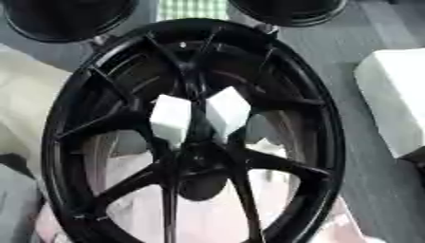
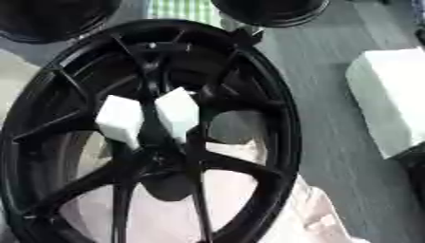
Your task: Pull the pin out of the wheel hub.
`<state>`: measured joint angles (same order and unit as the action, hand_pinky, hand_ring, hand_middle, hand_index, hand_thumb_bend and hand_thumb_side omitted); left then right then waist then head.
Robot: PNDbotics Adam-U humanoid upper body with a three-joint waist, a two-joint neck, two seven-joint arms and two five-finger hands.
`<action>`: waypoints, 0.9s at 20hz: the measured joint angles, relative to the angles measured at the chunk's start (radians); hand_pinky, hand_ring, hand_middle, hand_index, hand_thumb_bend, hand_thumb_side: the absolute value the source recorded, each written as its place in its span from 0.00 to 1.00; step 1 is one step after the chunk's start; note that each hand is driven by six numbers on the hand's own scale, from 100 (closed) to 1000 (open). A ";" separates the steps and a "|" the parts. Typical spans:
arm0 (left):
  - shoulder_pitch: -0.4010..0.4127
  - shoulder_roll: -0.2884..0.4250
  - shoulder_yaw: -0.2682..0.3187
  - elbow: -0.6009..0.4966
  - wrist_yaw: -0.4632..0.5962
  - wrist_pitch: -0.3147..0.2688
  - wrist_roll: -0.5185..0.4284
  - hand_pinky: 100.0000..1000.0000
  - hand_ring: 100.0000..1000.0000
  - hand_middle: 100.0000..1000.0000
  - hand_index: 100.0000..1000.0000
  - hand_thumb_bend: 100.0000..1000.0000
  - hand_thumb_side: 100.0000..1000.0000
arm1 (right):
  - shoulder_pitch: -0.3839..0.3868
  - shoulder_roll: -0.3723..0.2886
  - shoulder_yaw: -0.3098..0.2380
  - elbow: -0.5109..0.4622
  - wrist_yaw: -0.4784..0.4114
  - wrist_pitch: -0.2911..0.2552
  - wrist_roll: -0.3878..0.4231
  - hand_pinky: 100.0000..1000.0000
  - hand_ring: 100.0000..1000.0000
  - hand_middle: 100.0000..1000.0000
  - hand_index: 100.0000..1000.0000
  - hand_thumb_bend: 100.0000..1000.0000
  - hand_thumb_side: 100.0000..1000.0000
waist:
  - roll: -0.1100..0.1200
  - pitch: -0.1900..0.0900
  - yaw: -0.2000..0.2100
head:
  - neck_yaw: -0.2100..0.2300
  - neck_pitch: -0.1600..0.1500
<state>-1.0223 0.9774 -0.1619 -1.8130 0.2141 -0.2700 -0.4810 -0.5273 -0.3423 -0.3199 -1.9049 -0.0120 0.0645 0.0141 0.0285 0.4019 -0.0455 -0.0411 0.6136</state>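
Risk lies at the wheel hub (image 1: 192, 163), where we see no pin and cannot tell our fingers' state, so reaching between spokes at twelve o'clock could snag.

the wheel (image 1: 192, 133) is glossy black, rim and spokes alike. two blocks (image 1: 172, 118) wedged between its spokes are plain white. a box (image 2: 388, 102) is white too. the floor (image 1: 332, 47) is grey. a cloth (image 1: 192, 8) shows a green and white check. two more wheels (image 1: 66, 16) are black.
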 measured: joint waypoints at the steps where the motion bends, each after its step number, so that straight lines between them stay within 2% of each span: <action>1: 0.000 0.000 0.000 0.000 0.000 0.001 -0.001 0.62 0.56 0.57 0.76 0.43 0.22 | 0.000 -0.001 0.000 0.000 0.000 0.000 0.000 0.84 0.73 0.57 0.74 0.06 0.28 | 0.000 0.000 0.000 | 0.000 0.000; 10: 0.012 0.015 -0.004 -0.026 -0.014 0.019 -0.015 0.62 0.56 0.57 0.77 0.46 0.26 | 0.000 -0.005 0.000 -0.001 0.000 0.001 -0.001 0.84 0.73 0.57 0.74 0.05 0.28 | 0.002 0.000 0.002 | 0.003 0.001; 18: 0.054 0.064 -0.054 -0.144 -0.030 0.128 -0.034 0.63 0.58 0.59 0.79 0.48 0.35 | 0.000 -0.006 0.001 -0.003 0.000 0.002 0.001 0.84 0.73 0.57 0.74 0.05 0.29 | 0.007 0.000 0.002 | 0.004 0.001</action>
<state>-0.9679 1.0411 -0.2162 -1.9565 0.1839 -0.1420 -0.5153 -0.5272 -0.3481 -0.3190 -1.9080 -0.0120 0.0662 0.0147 0.0359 0.4019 -0.0434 -0.0368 0.6143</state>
